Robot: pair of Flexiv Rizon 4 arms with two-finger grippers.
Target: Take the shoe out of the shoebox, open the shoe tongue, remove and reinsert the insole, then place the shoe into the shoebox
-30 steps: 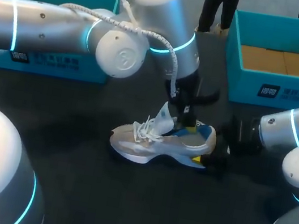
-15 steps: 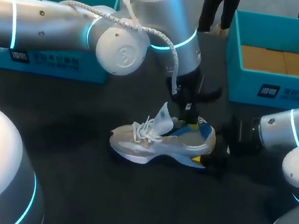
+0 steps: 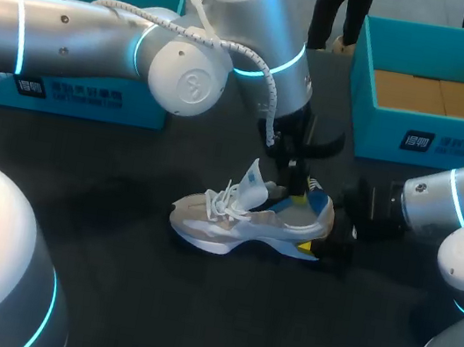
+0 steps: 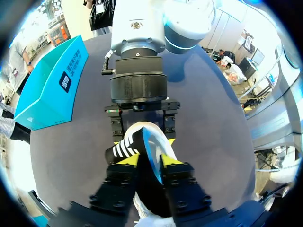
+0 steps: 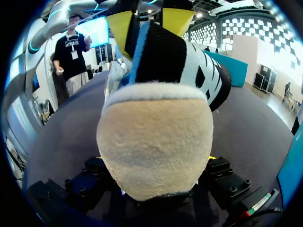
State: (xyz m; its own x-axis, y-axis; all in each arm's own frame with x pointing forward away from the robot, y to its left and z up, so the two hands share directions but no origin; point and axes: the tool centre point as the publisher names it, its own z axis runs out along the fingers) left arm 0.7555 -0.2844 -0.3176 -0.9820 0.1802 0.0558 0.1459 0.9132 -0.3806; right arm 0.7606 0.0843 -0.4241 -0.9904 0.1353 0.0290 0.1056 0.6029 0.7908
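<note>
As right hand clamps shoe heel, left hand vertical, pinching insole

Dark table holds 1 shoe, left teal box, right teal box.

A dark label with white print stood on the teal cardboard box at two o'clock. Another label stood on the teal cardboard box at ten o'clock. Neither was readable.
</note>
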